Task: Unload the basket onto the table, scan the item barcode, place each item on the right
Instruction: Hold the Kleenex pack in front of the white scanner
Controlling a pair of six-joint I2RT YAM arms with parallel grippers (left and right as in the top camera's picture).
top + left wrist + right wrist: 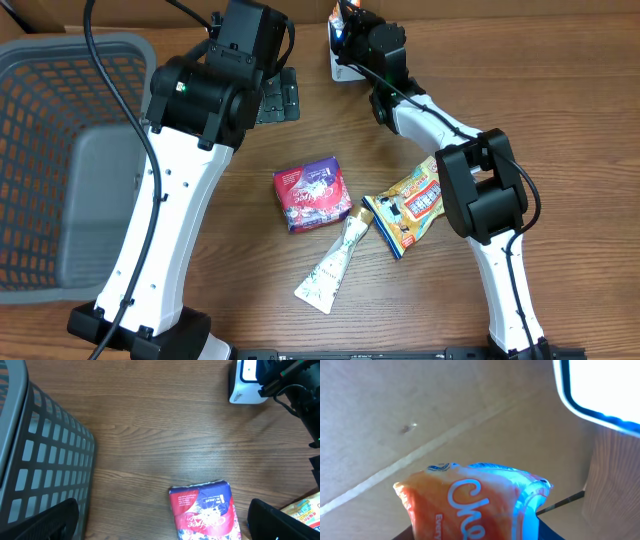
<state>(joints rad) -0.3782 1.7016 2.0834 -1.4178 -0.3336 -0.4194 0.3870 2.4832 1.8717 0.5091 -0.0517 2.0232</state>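
An orange snack bag [465, 505] with light-blue lettering fills the lower right wrist view, with my right gripper [475, 532] shut on it. The bag is lifted close to the white barcode scanner [605, 385], which glows blue along its edge. From overhead, the right gripper [345, 25] hangs at the back of the table just above the scanner [340, 68], and only an orange sliver of the bag [340, 12] shows. My left gripper [165, 525] stands wide open above the table, nothing between its fingers.
A red-and-blue packet [312, 193] lies mid-table. A yellow snack bag [410, 205] and a white-green sachet [335, 262] lie beside it. A grey mesh basket [60, 60] fills the left side.
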